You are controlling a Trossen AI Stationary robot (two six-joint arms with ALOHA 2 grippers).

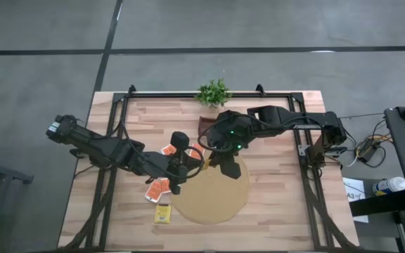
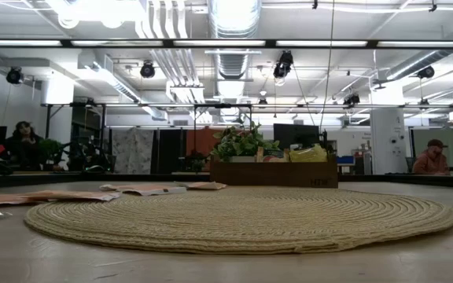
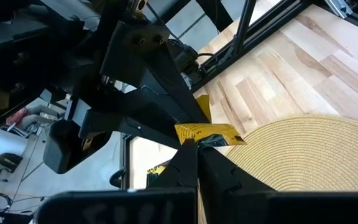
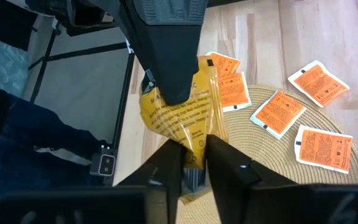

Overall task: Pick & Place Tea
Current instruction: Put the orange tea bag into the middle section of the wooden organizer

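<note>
A wooden table (image 1: 280, 211) is seen from above, with a large round woven mat (image 1: 220, 200) laid near its middle. A small green plant (image 1: 214, 92) stands at the far edge beside a dark wooden box (image 2: 274, 173).

Both arms are brought together above the mat's far-left edge. A yellow tea packet (image 4: 185, 118) is held in the air between the two grippers. The left gripper (image 3: 194, 144) is closed fully on one edge of the packet. The right gripper (image 4: 194, 152) is narrowed onto the opposite edge, its fingers (image 4: 229, 165) pressed against the crumpled foil.

Orange-red tea packets (image 4: 278, 112) are spread flat where mat and bare wood meet. Another yellow packet (image 1: 162, 213) lies on the wood just beside the mat's near-left rim.
</note>
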